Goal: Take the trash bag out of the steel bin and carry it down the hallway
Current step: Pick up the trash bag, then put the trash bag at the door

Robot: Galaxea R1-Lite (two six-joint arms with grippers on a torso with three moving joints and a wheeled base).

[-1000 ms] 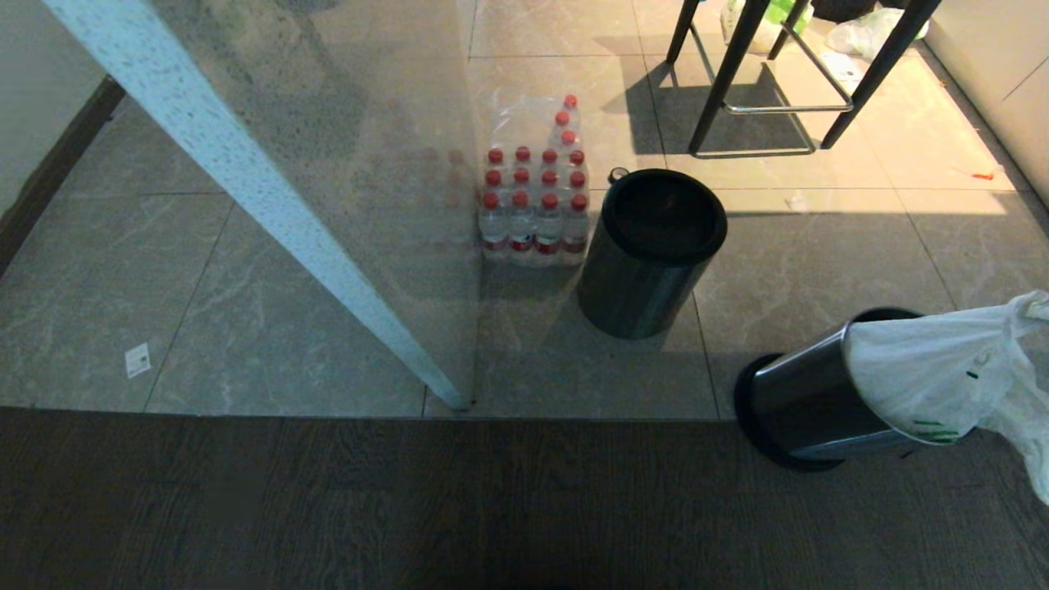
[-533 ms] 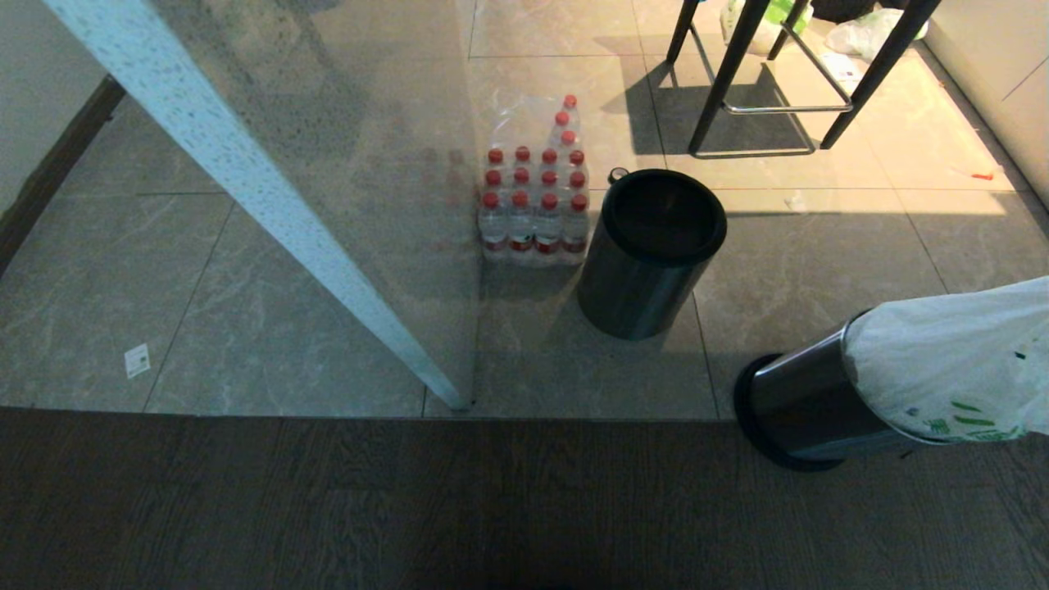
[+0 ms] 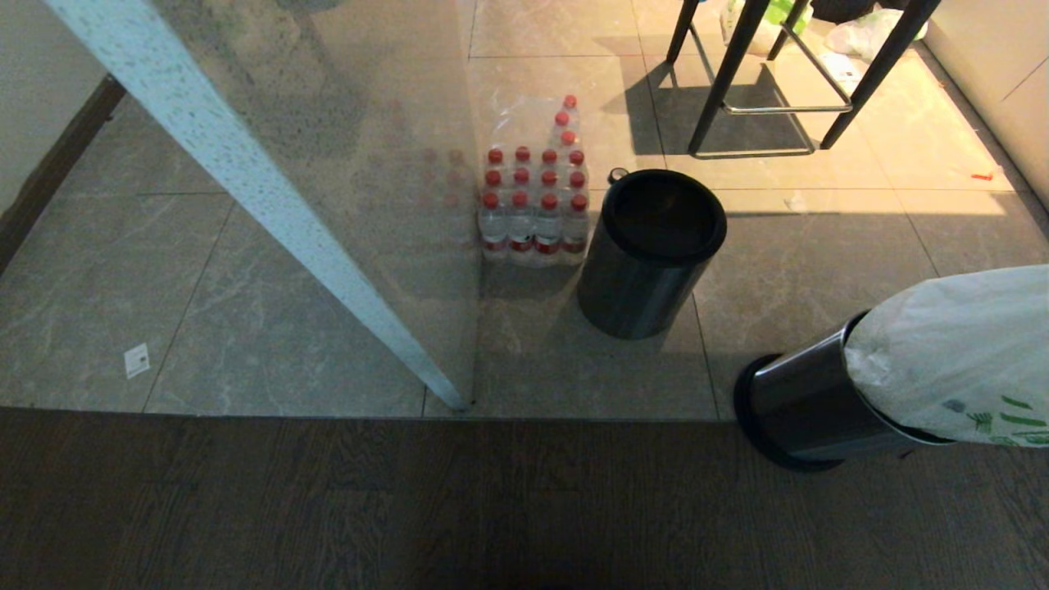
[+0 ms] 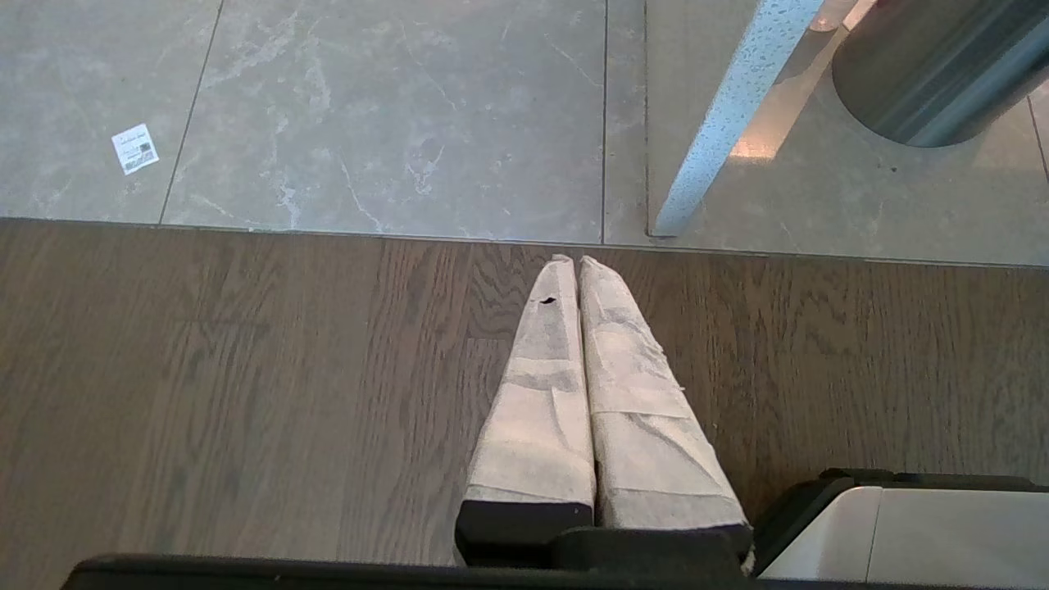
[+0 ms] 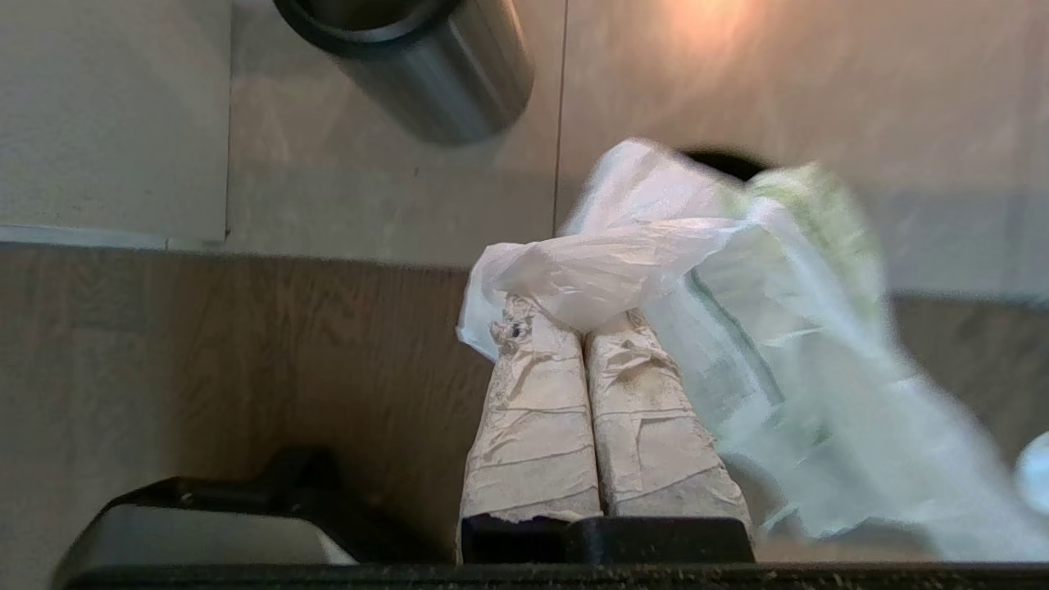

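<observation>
While the right gripper (image 5: pixel 583 319) pinched a handle of the trash bag (image 3: pixel 951 360), the steel bin (image 3: pixel 807 406) leaned on the floor; the left gripper (image 4: pixel 571 264) hung closed, empty.

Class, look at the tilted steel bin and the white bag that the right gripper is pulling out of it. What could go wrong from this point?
1. The steel bin is tipped on its base with the trash bag stretched from its mouth; it may topple or drag along rather than let go.
2. The right gripper pinches only a thin bunched fold, which could slip or tear.
3. A second bin and the bottle pack stand nearby and could be hit.
</observation>
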